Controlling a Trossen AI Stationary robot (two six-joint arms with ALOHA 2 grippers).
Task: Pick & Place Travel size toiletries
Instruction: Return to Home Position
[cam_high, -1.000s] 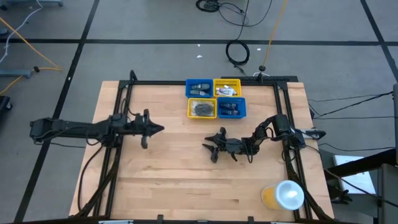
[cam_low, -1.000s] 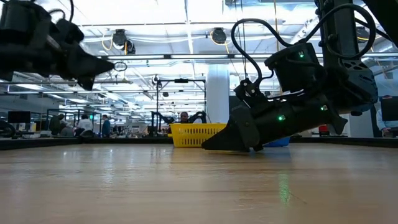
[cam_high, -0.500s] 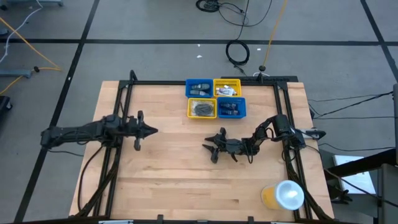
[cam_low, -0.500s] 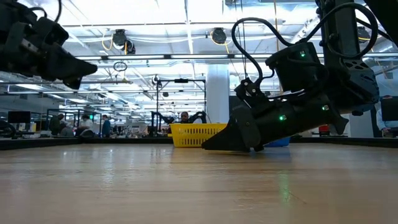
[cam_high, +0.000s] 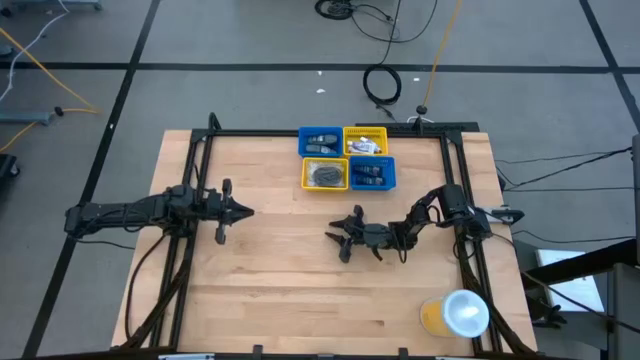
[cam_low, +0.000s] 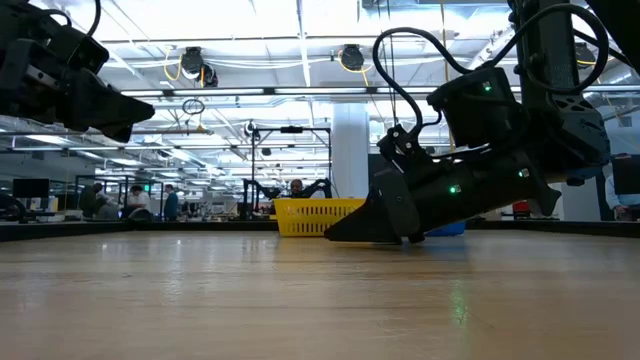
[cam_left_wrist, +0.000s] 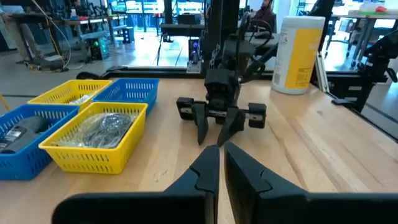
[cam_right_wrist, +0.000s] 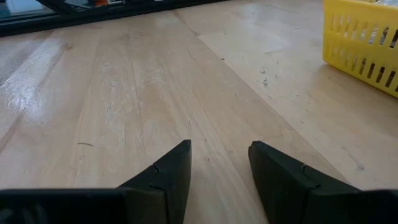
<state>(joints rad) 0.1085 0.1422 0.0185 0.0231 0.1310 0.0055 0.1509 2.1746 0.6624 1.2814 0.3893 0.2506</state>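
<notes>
The travel size toiletries lie in four small bins at the table's far middle. Dark pieces fill a blue bin (cam_high: 320, 142), and a white tube lies in a yellow bin (cam_high: 365, 141). Grey wrapped discs (cam_left_wrist: 99, 127) lie in the nearer yellow bin (cam_high: 325, 174), dark tubes in the nearer blue bin (cam_high: 372, 174). My left gripper (cam_high: 247, 210) hangs above the table's left part, shut but for a thin slit (cam_left_wrist: 219, 151), with nothing in it. My right gripper (cam_high: 335, 236) rests low at the table's middle, open, with bare wood between its fingers (cam_right_wrist: 221, 149).
A big yellow cup with a white lid (cam_high: 456, 313) stands at the near right corner. A black frame (cam_high: 330, 132) runs along the table's far edge and both sides. Bare wood lies between the two grippers and along the near edge. People and benches show far behind the table.
My left gripper has drawn back toward the table's left edge and sunk a little, then held still. My right gripper has kept its place, and the bins have stayed put.
</notes>
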